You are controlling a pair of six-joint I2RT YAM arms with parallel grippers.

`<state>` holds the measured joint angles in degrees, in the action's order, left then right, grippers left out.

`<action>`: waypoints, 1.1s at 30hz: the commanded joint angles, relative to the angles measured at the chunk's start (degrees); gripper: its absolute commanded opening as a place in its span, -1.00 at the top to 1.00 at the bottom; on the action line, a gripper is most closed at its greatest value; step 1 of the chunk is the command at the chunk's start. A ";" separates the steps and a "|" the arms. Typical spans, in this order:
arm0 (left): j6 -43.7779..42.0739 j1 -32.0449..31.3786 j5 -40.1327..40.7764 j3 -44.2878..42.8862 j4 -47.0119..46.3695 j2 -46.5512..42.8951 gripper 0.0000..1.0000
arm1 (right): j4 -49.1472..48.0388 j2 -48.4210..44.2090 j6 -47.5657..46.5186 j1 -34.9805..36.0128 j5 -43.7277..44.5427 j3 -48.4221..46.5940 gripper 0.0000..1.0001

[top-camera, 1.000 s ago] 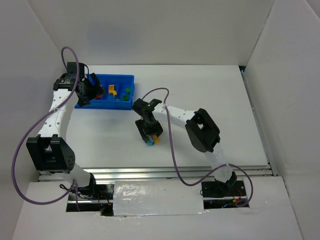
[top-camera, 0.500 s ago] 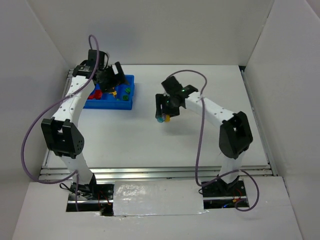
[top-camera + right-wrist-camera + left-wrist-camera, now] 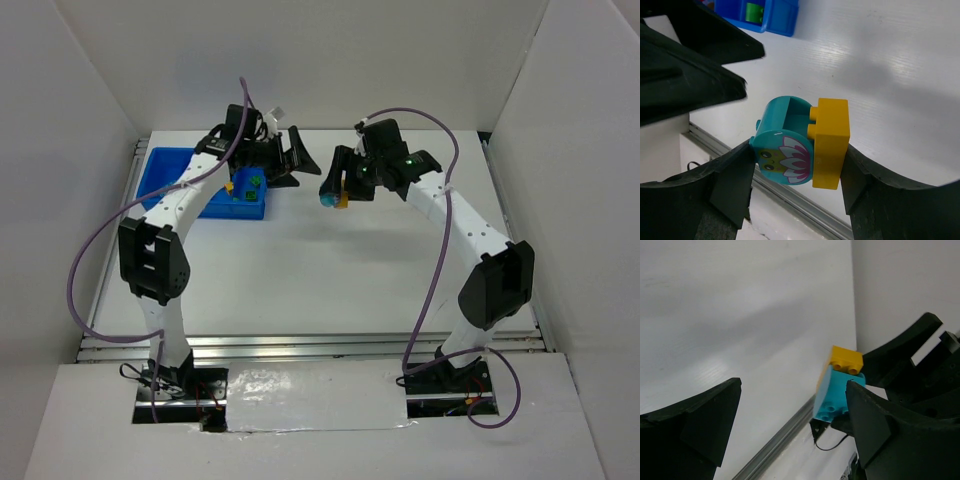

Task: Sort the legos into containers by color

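My right gripper [image 3: 335,190] is shut on a cyan brick [image 3: 326,199] joined to a yellow brick [image 3: 341,197], held in the air right of the blue tray [image 3: 165,165]. In the right wrist view the cyan brick [image 3: 782,142], with a flower face on it, and the yellow brick [image 3: 831,142] sit squeezed between my fingers. My left gripper [image 3: 300,162] is open and empty, just left of the pair and facing it. Its wrist view shows the cyan brick [image 3: 832,397] and yellow brick [image 3: 845,359] close ahead. A green lego [image 3: 255,181] and a yellow lego [image 3: 240,187] lie in the tray's right end.
The left arm reaches over the tray and hides part of it. A corner of the tray [image 3: 775,15] with the green lego [image 3: 754,11] shows in the right wrist view. White walls close in the table at the back and both sides.
My right gripper has carried the cyan and yellow pair from the table's middle up and toward the back. My left gripper has swung off the tray to the right and now faces the pair.
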<state>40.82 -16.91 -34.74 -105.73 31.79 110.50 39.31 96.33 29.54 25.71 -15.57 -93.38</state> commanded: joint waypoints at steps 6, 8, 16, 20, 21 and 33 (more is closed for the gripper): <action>2.08 -2.17 -9.03 -1.06 -7.18 2.26 -0.95 | 1.29 -1.94 -0.71 -1.90 -2.18 -2.07 0.93; 1.72 -2.78 -9.29 -0.88 -6.48 2.62 -0.94 | 1.73 -1.59 -0.54 -1.90 -2.71 -2.24 0.93; -0.03 -3.22 -8.85 -0.70 -5.08 4.20 -0.94 | 2.09 -0.10 -0.27 -1.90 -4.28 -4.26 0.92; -0.91 -3.31 -9.73 -3.33 -3.76 6.30 -0.94 | 1.20 1.48 -0.18 -1.90 -8.59 -6.19 0.86; -1.00 -3.31 -10.51 -3.69 -3.75 6.57 -0.94 | 1.99 3.40 -0.27 -1.90 -9.12 -7.07 0.85; -4.25 -1.99 -4.01 -8.88 2.67 7.54 -0.93 | 7.45 7.82 -0.45 -1.81 -8.06 -10.60 0.92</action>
<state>39.05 -19.38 -40.07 -112.03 32.03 118.69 46.92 105.16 29.32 24.01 -23.33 -102.87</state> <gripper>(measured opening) 0.968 0.695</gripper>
